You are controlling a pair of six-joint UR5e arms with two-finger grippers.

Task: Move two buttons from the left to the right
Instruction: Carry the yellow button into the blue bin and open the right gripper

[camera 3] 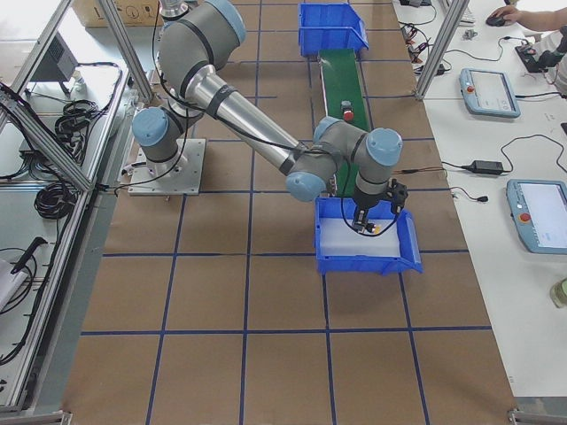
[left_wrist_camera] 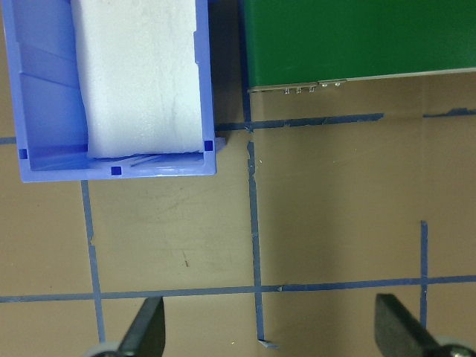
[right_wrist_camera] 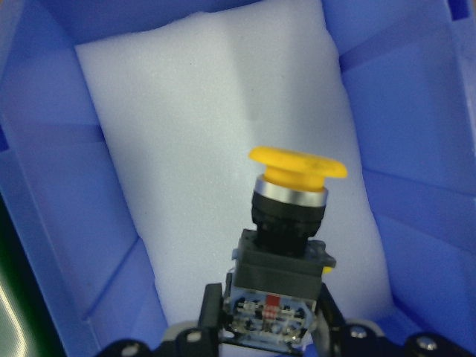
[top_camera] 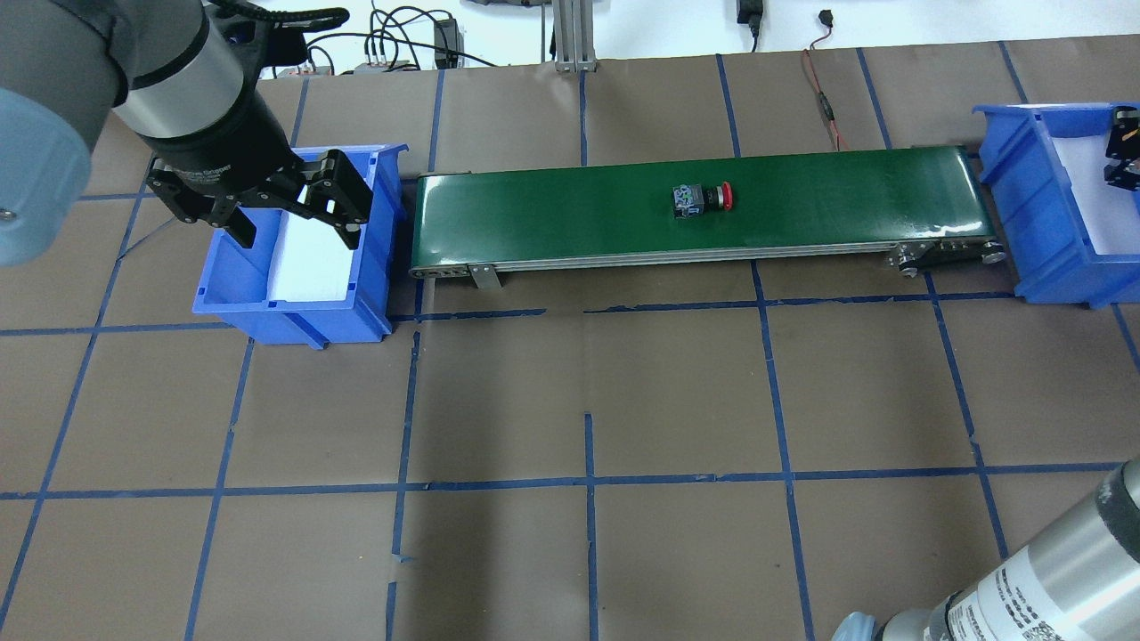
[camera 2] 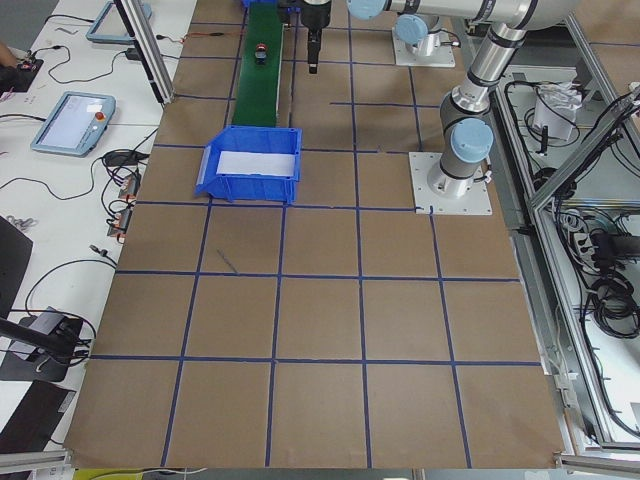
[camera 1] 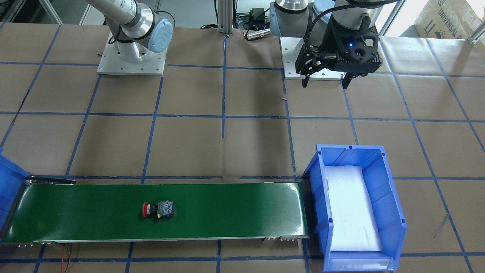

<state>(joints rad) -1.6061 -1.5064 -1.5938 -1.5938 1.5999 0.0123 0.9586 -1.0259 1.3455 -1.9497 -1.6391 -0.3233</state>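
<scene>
The red-capped button lies on its side on the green conveyor belt, a little toward the robot's right of mid-belt; the overhead view also shows this red-capped button. The yellow-capped button is held by its grey terminal block in my right gripper, just above the white foam inside the right blue bin. My left gripper hangs open and empty, high up beside the left blue bin. In the left wrist view its fingertips stand wide apart over bare paper.
Each bin sits at one end of the belt and is lined with white foam. Brown paper with a blue tape grid covers the table. The arm bases stand behind the belt. A red wire runs beyond the conveyor.
</scene>
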